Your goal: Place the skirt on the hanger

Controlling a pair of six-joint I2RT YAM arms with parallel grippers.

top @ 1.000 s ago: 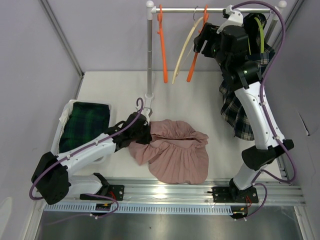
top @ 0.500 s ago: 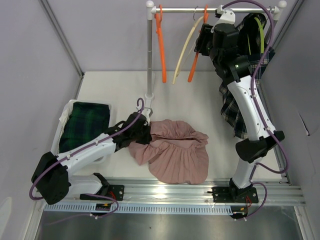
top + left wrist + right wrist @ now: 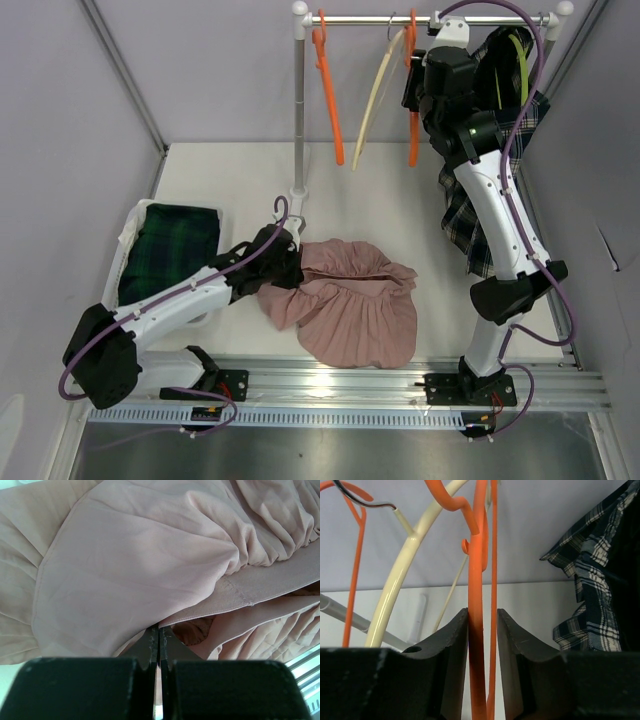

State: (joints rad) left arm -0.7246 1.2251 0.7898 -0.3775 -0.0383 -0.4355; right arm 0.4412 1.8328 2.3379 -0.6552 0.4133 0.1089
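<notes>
Early stage: pink skirt heaped on table near 6 o'clock, left gripper pinching its edge; at 1 o'clock, right gripper straddles orange hanger, fingers not fully clamped; hanging not done.

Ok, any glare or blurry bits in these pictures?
Top view: bright glare on the metal rail near the pink skirt. Left wrist view: fabric sharp, left gripper dark and soft-edged. Right wrist view: right gripper nearly black, orange hanger between its fingers crisp.
</notes>
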